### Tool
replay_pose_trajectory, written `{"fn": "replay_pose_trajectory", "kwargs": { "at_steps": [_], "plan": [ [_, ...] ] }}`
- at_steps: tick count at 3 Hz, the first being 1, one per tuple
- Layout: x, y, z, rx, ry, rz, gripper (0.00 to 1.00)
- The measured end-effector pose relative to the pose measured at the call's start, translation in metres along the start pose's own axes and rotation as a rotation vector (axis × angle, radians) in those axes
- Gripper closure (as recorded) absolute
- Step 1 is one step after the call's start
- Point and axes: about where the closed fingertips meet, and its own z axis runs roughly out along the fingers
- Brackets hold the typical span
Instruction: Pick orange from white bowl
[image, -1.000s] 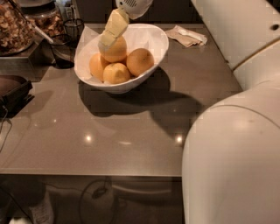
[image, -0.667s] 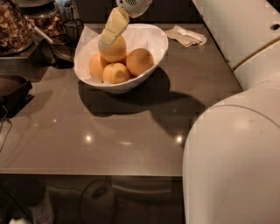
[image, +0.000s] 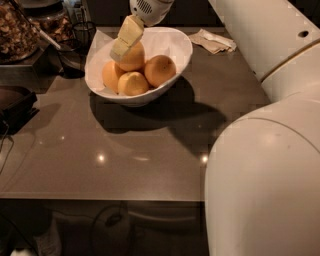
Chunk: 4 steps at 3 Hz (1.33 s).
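The white bowl (image: 176, 56) stands at the back of the grey table and holds several oranges. The orange (image: 135, 58), large and pale yellow-orange, sits highest at the back of the bowl. My gripper (image: 125, 47) reaches down from above and lies against the upper left of this orange, covering part of it. A deeper-orange one (image: 160, 70) lies to the right. Two smaller ones lie at the front (image: 133, 84) and the left (image: 110, 76).
A crumpled napkin (image: 216, 41) lies behind the bowl to the right. A black wire holder (image: 80, 34) and snack containers (image: 17, 31) stand at the back left. A dark tray (image: 15, 100) sits at the left edge. My white arm (image: 265, 170) fills the right side.
My gripper has shifted very slightly to the left over the back orange. The oranges and the bowl have not visibly moved.
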Motion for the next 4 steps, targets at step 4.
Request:
{"fn": "replay_pose_trajectory", "kwargs": {
  "at_steps": [4],
  "plan": [
    [0.007, 0.004, 0.018, -0.007, 0.021, 0.032, 0.23]
  ]
}}
